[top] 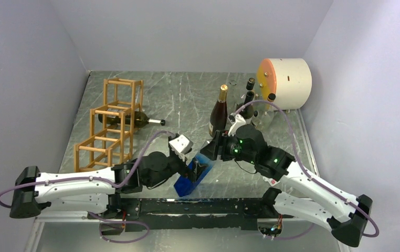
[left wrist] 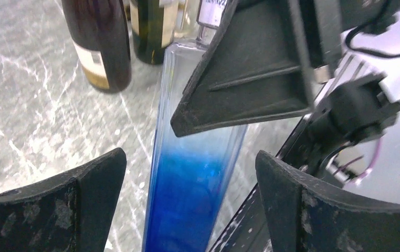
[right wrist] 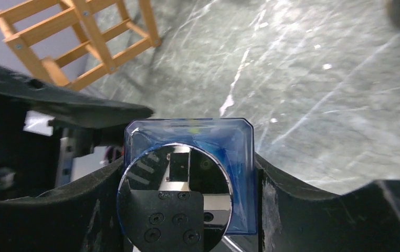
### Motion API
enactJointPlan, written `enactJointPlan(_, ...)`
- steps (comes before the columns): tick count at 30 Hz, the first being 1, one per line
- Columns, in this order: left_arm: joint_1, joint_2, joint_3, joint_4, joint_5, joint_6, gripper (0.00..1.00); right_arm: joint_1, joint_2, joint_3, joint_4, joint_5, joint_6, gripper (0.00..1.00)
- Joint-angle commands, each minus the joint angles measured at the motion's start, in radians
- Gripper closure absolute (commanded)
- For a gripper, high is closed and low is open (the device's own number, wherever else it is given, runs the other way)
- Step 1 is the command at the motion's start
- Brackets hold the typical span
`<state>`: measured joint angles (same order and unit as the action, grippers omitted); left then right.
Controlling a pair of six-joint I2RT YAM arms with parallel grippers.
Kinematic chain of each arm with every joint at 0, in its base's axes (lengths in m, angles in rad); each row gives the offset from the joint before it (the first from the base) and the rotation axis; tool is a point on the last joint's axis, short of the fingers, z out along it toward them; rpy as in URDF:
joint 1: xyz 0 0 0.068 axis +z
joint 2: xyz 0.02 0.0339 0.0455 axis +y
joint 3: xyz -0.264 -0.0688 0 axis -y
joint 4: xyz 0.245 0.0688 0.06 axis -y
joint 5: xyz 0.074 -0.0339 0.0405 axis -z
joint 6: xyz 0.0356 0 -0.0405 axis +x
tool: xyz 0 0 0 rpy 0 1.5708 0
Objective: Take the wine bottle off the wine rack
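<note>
Wine rack [top: 92, 124] close beside the left wall [top: 30, 79], along the desk's [top: 187, 94] left edge, stepping up toward the back. Dark wine bottle [top: 135, 120] on its side in the rack's middle step, neck poking out of the rack's right side over the desk.

Right of the rack, a broad stretch of grey marbled surface, open as far as a cluster of upright bottles [top: 220, 113]. Just beyond those, a cream drum [top: 287, 81] with an orange face, in the back corner farthest from the rack. Toward the front edge, right of the rack's lowest step, a square-sided blue bottle [top: 191, 178] - tilted, foot toward the front edge, top leaning away from the rack.

Left end effector [left wrist: 190, 157] with fingers spread wide on either side of the blue glass, touching neither face. Right end effector [right wrist: 190, 173] clamped on the blue bottle just under its mirrored round cap [right wrist: 174, 202], pads pressed to opposite sides.

Writing: cream-and-gold label [left wrist: 95, 68] low on one dark upright bottle, too blurred to read. White tag [left wrist: 214, 6] at the top edge of the left wrist view - cut off, illegible. Gold foil [top: 222, 93] on the tallest neck.
</note>
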<state>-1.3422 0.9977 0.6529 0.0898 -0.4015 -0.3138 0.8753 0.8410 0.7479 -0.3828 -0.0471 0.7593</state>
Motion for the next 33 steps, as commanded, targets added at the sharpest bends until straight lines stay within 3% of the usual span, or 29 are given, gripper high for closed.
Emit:
enactJointPlan(1, 0.001, -0.063, 0.029, 0.039, -0.055, -0.062, 0.03, -0.004, 0.004, 0.172, -0.147, 0.227, -0.134, 1.0)
enactJointPlan(7, 0.0, -0.117, 0.031, -0.045, -0.112, -0.114, 0.02, -0.004, 0.019, 0.345, -0.338, 0.529, -0.214, 1.0)
enactJointPlan(10, 0.002, -0.131, 0.039, -0.101, -0.173, -0.139, 0.0, -0.004, 0.011, 0.358, -0.352, 0.612, -0.239, 1.0)
enactJointPlan(14, 0.02, -0.119, 0.107, -0.271, -0.284, -0.216, 0.01, -0.004, -0.005, 0.318, -0.281, 0.649, -0.295, 1.0)
enactJointPlan(18, 0.078, -0.107, 0.195, -0.402, -0.239, -0.25, 0.01, -0.003, 0.012, 0.276, -0.196, 0.718, -0.37, 1.0)
enactJointPlan(25, 0.176, -0.108, 0.241, -0.452, -0.133, -0.256, 0.01, -0.005, 0.061, 0.27, -0.095, 0.777, -0.44, 1.0)
enactJointPlan(33, 0.246, -0.098, 0.283, -0.513, -0.081, -0.257, 0.01, -0.006, 0.11, 0.211, -0.097, 0.737, -0.399, 1.0)
